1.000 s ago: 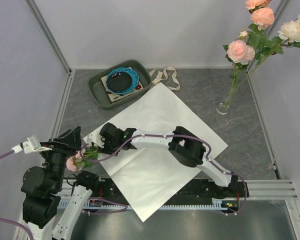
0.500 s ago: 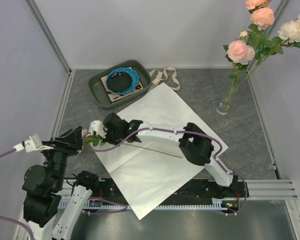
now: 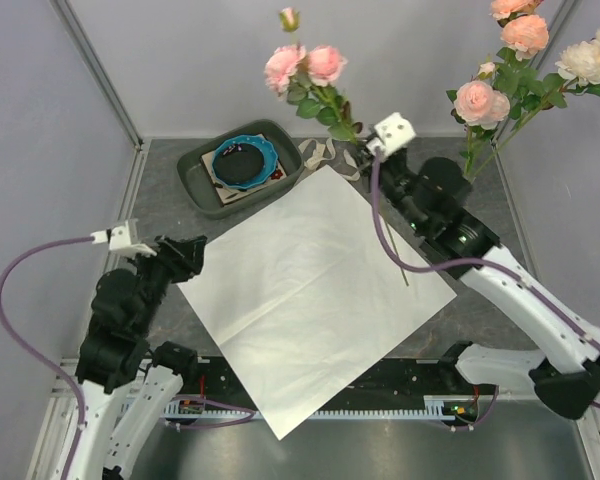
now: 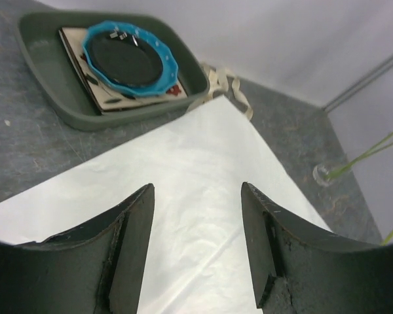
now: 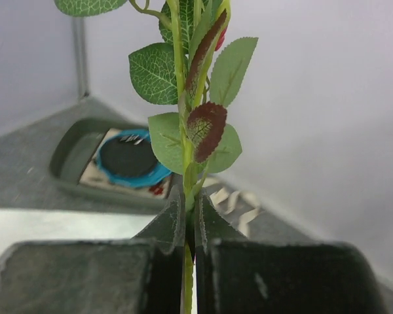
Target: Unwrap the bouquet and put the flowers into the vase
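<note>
My right gripper point(image 3: 366, 152) is shut on the green stem of a spray of pink roses point(image 3: 305, 65), held upright above the paper's far corner. The stem's lower end point(image 3: 392, 250) hangs down over the paper. In the right wrist view the jaws point(image 5: 190, 196) pinch the leafy stem point(image 5: 195, 131). The small clear vase point(image 3: 446, 215) stands to the right of it with several roses point(image 3: 525, 55) in it. The unwrapped white paper point(image 3: 315, 290) lies flat. My left gripper point(image 3: 185, 258) is open and empty at the paper's left corner point(image 4: 196, 190).
A grey-green tray point(image 3: 205, 185) with a blue dish point(image 3: 242, 160) sits at the back left. The cream ribbon point(image 3: 330, 152) lies loose behind the paper's far corner. Grey walls stand on the left, back and right.
The right gripper shut on the rose stem at the paper's left corner, then lifted it and swung it to the back, toward the vase. The left gripper stayed open and shifted slightly.
</note>
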Action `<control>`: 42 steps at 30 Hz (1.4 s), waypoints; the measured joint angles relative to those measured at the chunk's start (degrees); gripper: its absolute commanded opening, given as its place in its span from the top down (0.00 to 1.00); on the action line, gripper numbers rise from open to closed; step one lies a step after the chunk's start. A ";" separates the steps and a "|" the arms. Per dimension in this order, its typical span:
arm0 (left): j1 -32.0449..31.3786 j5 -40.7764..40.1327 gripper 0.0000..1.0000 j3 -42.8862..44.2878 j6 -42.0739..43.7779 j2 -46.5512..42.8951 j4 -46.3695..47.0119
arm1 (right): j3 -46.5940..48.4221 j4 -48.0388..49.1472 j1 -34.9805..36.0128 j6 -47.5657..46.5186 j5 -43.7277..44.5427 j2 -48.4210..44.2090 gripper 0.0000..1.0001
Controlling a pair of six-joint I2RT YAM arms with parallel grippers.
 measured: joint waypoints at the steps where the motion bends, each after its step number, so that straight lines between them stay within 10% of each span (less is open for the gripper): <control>1: 0.00 1.36 0.37 -0.31 0.33 2.40 0.68 | -1.55 1.62 0.39 -1.38 2.69 -3.32 1.00; 14: 0.00 28.04 0.44 4.70 8.20 38.29 7.32 | -10.43 26.93 -5.99 -21.29 27.52 -15.21 1.00; 25: 0.00 35.47 0.43 4.31 12.61 38.91 10.21 | -4.61 36.44 -26.99 -19.96 22.21 -5.05 1.00; 42: 0.37 34.97 0.43 1.88 13.11 34.34 13.64 | 0.24 48.28 -37.48 -12.74 11.89 0.63 1.00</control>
